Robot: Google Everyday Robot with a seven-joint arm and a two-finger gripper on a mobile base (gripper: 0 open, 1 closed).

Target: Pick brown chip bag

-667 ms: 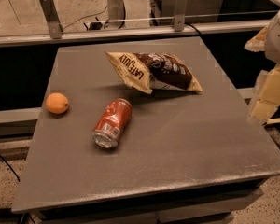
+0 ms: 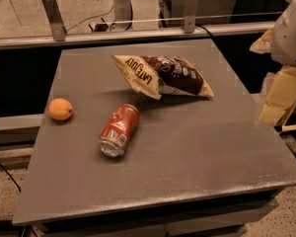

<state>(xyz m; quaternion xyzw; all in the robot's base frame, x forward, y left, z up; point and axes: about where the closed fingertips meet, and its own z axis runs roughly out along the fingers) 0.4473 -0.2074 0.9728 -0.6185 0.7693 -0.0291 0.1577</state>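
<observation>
The brown chip bag [image 2: 163, 77] lies on its side at the back middle of the grey table [image 2: 197, 162]. It is cream with a dark brown panel and "LATE JULY" lettering. My gripper [image 2: 280, 97] hangs at the right edge of the view, beyond the table's right side. It is to the right of the bag, a little nearer than it, and well apart from it. It holds nothing that I can see. The arm's white housing [image 2: 292, 31] shows above it.
A red soda can [image 2: 119, 130] lies on its side in front of the bag, left of centre. A small orange fruit [image 2: 60, 108] sits near the table's left edge. A metal rail with posts [image 2: 53, 15] runs behind the table.
My gripper has shifted slightly to the left, toward the table's right edge. The bag, can and fruit have not moved.
</observation>
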